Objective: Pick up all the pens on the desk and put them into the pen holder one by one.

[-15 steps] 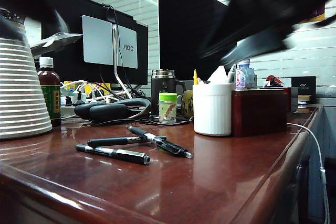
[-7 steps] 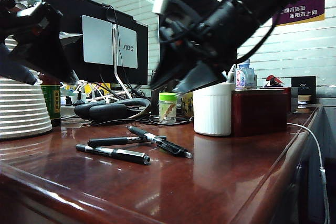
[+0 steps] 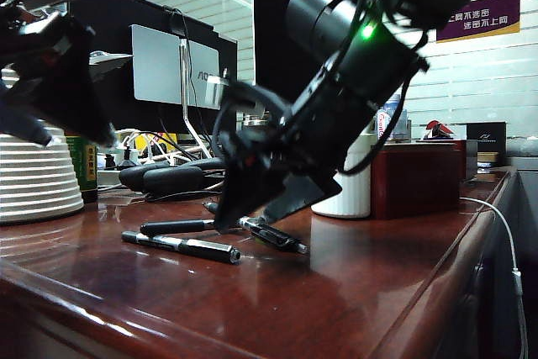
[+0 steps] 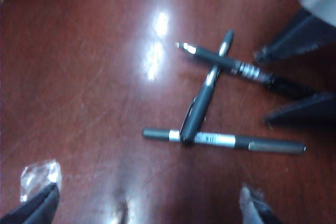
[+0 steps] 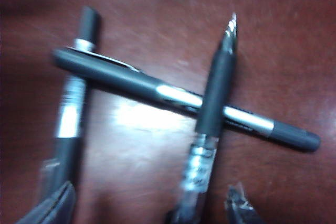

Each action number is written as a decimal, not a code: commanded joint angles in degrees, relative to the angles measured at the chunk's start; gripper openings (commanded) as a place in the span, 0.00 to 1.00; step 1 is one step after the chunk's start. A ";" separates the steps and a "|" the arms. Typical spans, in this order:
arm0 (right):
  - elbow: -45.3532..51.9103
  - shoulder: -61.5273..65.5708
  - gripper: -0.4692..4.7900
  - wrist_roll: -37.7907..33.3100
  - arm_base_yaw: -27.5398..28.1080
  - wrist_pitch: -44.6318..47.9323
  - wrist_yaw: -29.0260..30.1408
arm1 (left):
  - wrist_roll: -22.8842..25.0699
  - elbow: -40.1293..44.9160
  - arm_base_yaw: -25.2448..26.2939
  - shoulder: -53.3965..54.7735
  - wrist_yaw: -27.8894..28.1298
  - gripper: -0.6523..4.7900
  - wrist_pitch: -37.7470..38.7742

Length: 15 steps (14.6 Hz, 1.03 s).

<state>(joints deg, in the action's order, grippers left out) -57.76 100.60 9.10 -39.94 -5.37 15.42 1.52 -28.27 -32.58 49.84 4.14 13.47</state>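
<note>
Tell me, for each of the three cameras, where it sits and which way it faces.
Exterior view: low at the desk edge, facing monitors; right gripper open just above the pens, left gripper raised.
Left wrist view: looks down at three pens; own fingertips show.
Right wrist view: close above the pens; own fingertips show.
Shared: the crossed pens.

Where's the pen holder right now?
In the exterior view, the white pen holder stands right of centre on the desk, against the dark red box, mostly hidden behind the right arm.
</note>
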 commanded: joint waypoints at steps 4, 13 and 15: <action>-0.50 3.17 0.78 -0.04 -0.07 5.35 -1.81 | 0.02 -0.17 -0.04 -0.13 0.17 1.00 1.86; -2.45 0.35 0.09 -0.11 0.09 5.75 -1.31 | 0.02 -0.17 -0.04 -0.13 0.17 1.00 2.29; -3.54 -5.14 0.09 -0.35 0.15 8.79 -0.90 | 0.00 -0.17 -0.04 -0.13 0.17 1.00 1.84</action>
<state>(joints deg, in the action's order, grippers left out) -60.93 97.32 9.08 -39.83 0.32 13.74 1.50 -28.27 -32.58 49.84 4.14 16.14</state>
